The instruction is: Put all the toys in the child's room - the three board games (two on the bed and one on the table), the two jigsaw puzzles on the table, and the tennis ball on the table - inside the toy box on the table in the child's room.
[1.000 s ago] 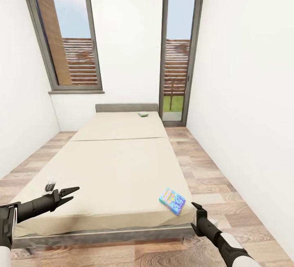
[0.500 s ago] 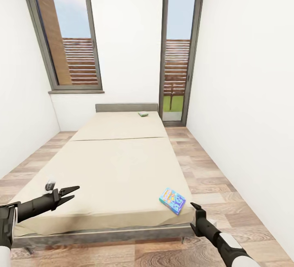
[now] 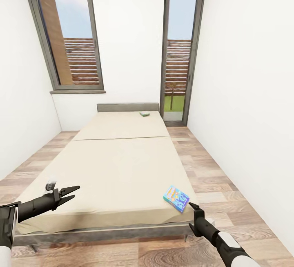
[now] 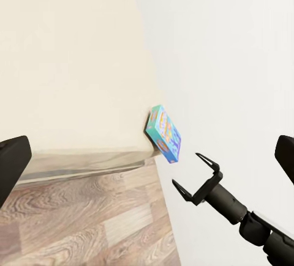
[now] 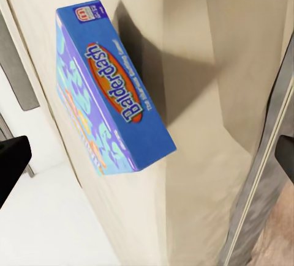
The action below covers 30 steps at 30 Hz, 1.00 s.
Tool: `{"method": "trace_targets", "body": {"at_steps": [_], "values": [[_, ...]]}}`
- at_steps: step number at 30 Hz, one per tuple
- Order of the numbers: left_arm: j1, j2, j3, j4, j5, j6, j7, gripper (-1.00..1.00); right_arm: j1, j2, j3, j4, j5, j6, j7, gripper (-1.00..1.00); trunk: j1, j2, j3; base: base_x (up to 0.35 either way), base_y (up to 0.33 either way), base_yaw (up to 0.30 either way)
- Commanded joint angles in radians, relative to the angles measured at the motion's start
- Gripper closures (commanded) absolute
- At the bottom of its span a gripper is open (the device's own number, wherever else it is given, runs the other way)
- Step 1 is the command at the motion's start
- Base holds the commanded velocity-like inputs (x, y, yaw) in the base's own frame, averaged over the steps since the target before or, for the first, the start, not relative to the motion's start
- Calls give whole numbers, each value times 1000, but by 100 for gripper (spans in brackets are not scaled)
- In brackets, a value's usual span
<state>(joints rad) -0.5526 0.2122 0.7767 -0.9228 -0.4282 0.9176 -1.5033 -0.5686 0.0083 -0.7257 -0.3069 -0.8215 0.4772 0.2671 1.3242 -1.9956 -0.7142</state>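
A blue board game [image 3: 176, 197] with cartoon print lies flat on the near right corner of the cream bed [image 3: 118, 164]. In the right wrist view the same board game [image 5: 110, 95] is close up, blue-lettered, between the spread fingers. My right gripper [image 3: 192, 216] hangs open just off that bed corner, a short way from the box, and it is seen open in the left wrist view too [image 4: 185, 169]. A second, green-white board game [image 3: 144, 114] lies by the headboard. My left gripper [image 3: 71, 192] is open over the bed's near left edge. The table, toy box, jigsaw puzzles and tennis ball are out of view.
White walls close in on both sides of the bed. A strip of wood-plank floor [image 3: 212, 177] runs along the bed's right side to a tall glass door [image 3: 179, 50]. A window [image 3: 67, 34] is at the back left.
The camera has shifted slightly. My right gripper has edged closer to the blue board game. The left arm has stayed where it was.
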Motion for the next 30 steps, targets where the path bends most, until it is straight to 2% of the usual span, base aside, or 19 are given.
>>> {"method": "trace_targets", "body": {"at_steps": [1, 20, 30], "values": [[-1, 0, 3, -1, -11, 10, -9, -100, -1, 1, -7, -1, -1, 6, 0, -100, 0, -1, -1, -8, 19, 0], [-1, -2, 3, -1, -11, 9, -9, -100, -1, 1, -6, -1, -1, 8, 0, -100, 0, -1, -1, -1, 34, 0], [-1, -2, 4, -1, -11, 10, -9, -100, -1, 1, -6, -1, -1, 8, 0, -100, 38, -71, -32, 0, 0, 0]]}}
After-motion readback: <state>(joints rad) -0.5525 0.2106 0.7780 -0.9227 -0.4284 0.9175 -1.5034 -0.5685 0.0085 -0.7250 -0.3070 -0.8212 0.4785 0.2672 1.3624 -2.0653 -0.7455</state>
